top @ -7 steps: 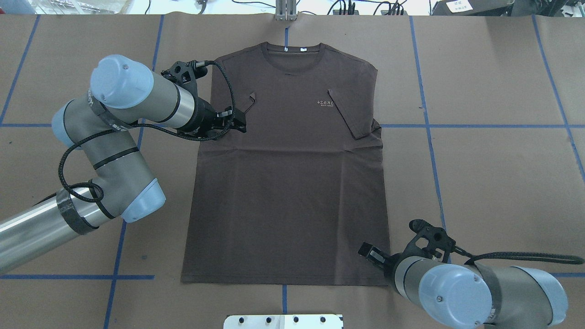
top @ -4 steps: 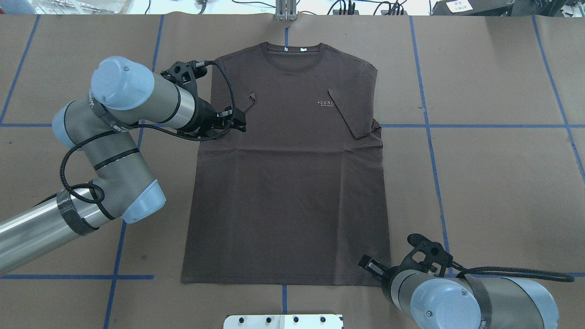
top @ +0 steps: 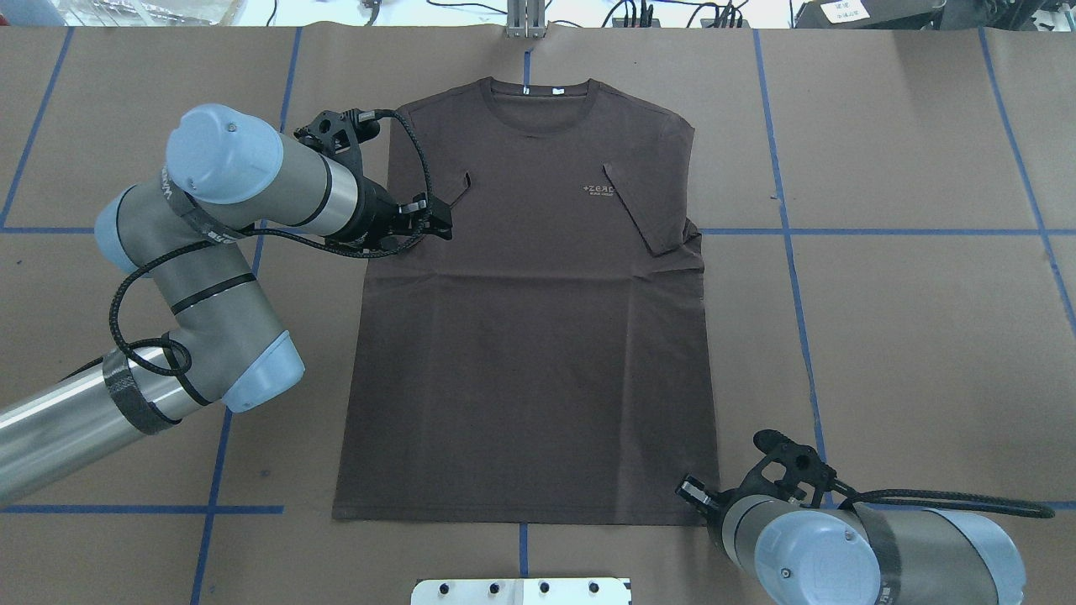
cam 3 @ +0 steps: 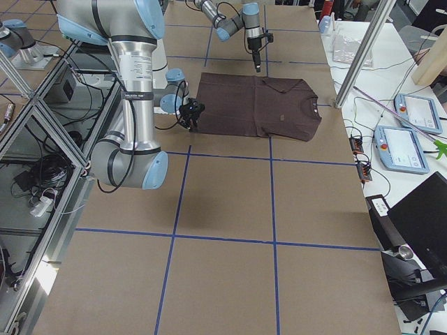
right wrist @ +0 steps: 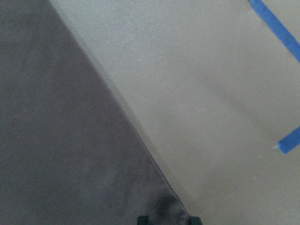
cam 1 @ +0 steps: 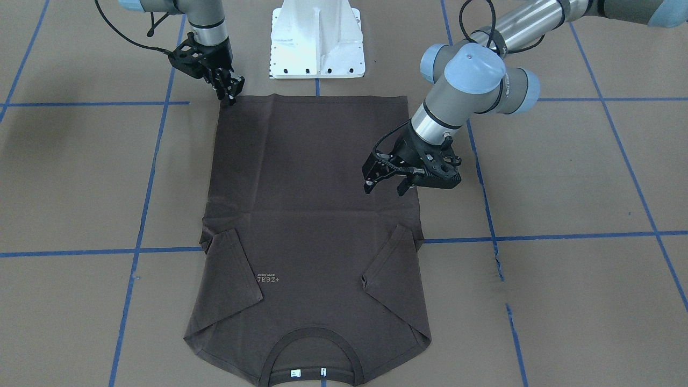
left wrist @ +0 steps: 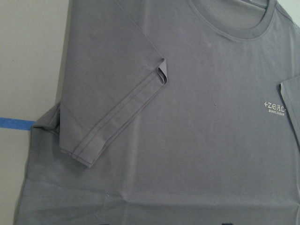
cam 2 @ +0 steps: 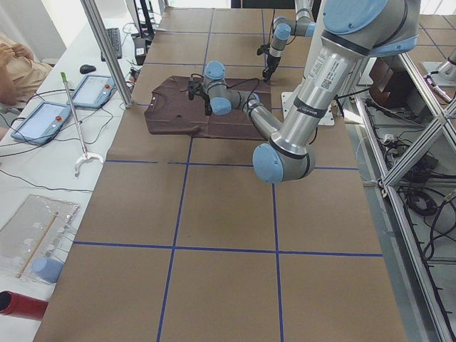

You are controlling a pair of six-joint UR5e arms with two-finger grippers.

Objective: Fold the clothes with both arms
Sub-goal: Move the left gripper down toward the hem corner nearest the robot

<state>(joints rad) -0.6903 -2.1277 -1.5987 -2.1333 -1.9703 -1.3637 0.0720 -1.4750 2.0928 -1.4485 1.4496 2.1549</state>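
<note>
Shirt: A dark brown T-shirt (top: 530, 336) lies flat and front up in the middle of the table (top: 883, 336). Its collar (top: 542, 107) points away from the robot, and its hem lies near the white pedestal (cam 1: 317, 43).
Sleeves: Both short sleeves are folded inward over the chest. The left sleeve (left wrist: 117, 126) lies at a slant, and the right sleeve (top: 651, 206) ends just beside the pale logo (top: 598, 190).
Neck: Small white tags (top: 555, 90) show inside the collar.
Left gripper: The left gripper (cam 1: 384, 190) is poised over the shirt's left side, just hem-ward of the folded sleeve. Its fingers are spread wide and hold nothing.
Right gripper: The right gripper (cam 1: 231, 95) points down at the hem corner on the robot's right. In the wrist view its two dark fingertips (right wrist: 143, 219) stand a little apart, with the corner of the cloth between them and a gap showing.
Table: Brown paper covers the top, crossed by blue tape lines (top: 790, 252).
</note>
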